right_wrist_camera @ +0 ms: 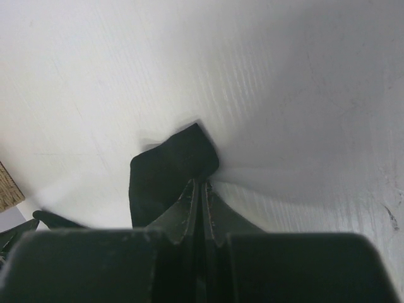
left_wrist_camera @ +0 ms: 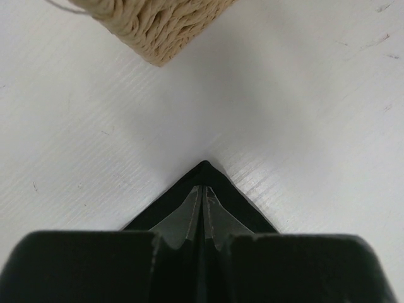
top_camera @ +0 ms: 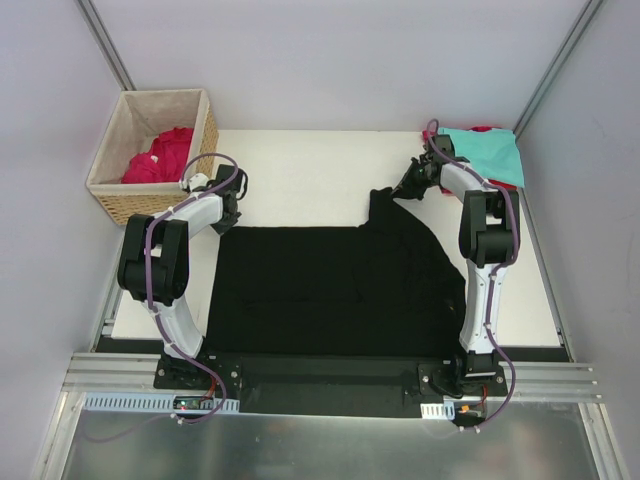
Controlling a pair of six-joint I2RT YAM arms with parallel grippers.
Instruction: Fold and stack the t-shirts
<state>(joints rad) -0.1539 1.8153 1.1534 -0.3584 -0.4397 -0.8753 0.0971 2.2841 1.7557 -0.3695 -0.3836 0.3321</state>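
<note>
A large black t-shirt lies spread over the white table. My left gripper is shut on its far left corner, seen as a black point in the left wrist view. My right gripper is shut on the shirt's far right part, seen as a black fold in the right wrist view. A teal shirt lies folded on a red one at the far right corner. A crimson-pink shirt lies in the basket.
The wicker basket with beige lining stands at the far left, close to my left gripper; its corner shows in the left wrist view. Grey walls close in the far side and both sides.
</note>
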